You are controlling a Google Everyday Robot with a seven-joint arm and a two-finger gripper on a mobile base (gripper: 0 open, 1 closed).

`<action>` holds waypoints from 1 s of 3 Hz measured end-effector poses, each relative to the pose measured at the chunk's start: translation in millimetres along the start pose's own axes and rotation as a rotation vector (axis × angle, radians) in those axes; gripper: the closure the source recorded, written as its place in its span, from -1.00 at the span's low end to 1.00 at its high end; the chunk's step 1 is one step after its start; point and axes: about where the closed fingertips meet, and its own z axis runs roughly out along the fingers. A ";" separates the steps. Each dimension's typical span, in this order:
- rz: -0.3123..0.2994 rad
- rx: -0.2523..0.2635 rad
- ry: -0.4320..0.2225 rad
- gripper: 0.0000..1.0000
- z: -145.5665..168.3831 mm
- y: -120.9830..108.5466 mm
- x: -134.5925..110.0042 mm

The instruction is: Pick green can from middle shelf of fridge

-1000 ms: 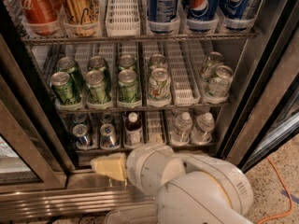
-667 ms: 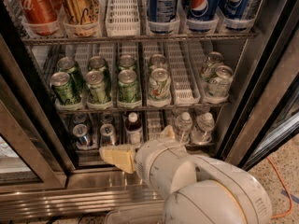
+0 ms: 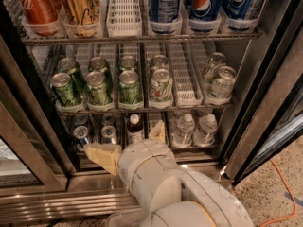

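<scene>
Several dark green cans stand in three lanes at the left of the middle shelf (image 3: pixel 185 83); the front ones are a left can (image 3: pixel 65 89), a middle can (image 3: pixel 98 87) and a right can (image 3: pixel 129 86). A paler white-and-green can (image 3: pixel 162 85) stands to their right. My gripper (image 3: pixel 130 143) is below them, in front of the bottom shelf. Its cream fingers are spread, one at the left (image 3: pixel 102 156) and one at the right (image 3: pixel 158 130), holding nothing. My white arm (image 3: pixel 156 183) fills the bottom centre.
The fridge (image 3: pixel 265 84) has dark door frames on both sides and a steel sill. Silver-white cans (image 3: pixel 221 82) stand at the middle shelf's right. The top rack holds red, gold and Pepsi cans (image 3: pixel 206 4). The bottom rack holds small bottles (image 3: pixel 184 126) and silver cans (image 3: pixel 81 134).
My gripper has risen a little from the sill toward the bottom shelf, and its second finger has come into view. The cans have not moved.
</scene>
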 end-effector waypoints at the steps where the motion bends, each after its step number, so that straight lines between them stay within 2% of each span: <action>1: -0.013 -0.014 0.008 -1.00 1.0 5.7 4.2; 3: 0.016 -0.046 -0.012 -1.00 6.6 23.9 23.6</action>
